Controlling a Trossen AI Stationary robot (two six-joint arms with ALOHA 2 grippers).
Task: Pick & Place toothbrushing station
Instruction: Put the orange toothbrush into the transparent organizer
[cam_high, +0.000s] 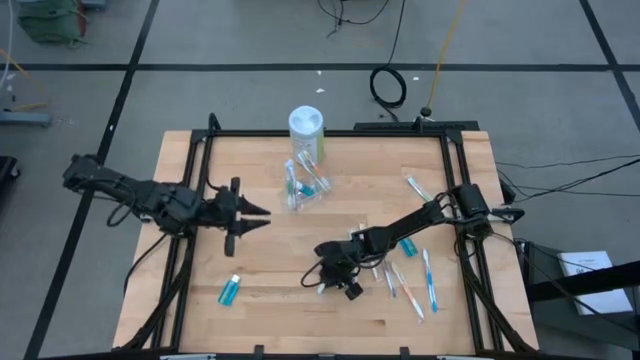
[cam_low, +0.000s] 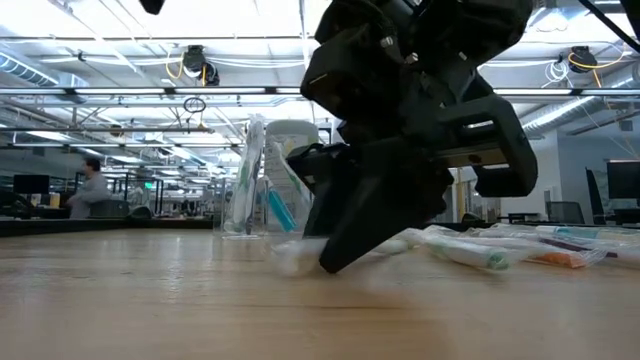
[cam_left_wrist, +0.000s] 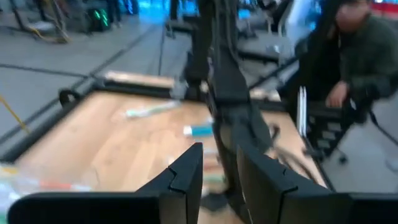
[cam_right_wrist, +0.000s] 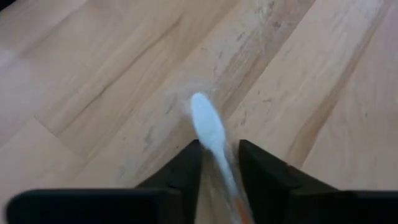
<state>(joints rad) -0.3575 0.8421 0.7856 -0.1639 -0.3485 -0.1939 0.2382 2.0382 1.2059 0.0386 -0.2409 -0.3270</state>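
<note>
The right pincer (cam_right_wrist: 219, 158) is pressing down on the worktop (cam_high: 270, 300) with its fingers closing around the neck of a toothbrush (cam_right_wrist: 208, 127), whose white head is sticking out ahead of the fingertips. To do this step well, I judge it should be squeezing squarely on the thin handle and lifting straight up, so the brush is not pivoting or slipping out.

The right wrist view is showing that grip plainly; the high view is showing only the pincer low over the wood, near other loose toothbrushes (cam_high: 428, 278). Farther back from the right pincer, the toothbrushing station (cam_high: 303, 185) is standing upright, just before the white canister (cam_high: 307, 128). The left pincer (cam_high: 250, 212) is hovering beside the station, partly parted and grasping nothing.
</note>
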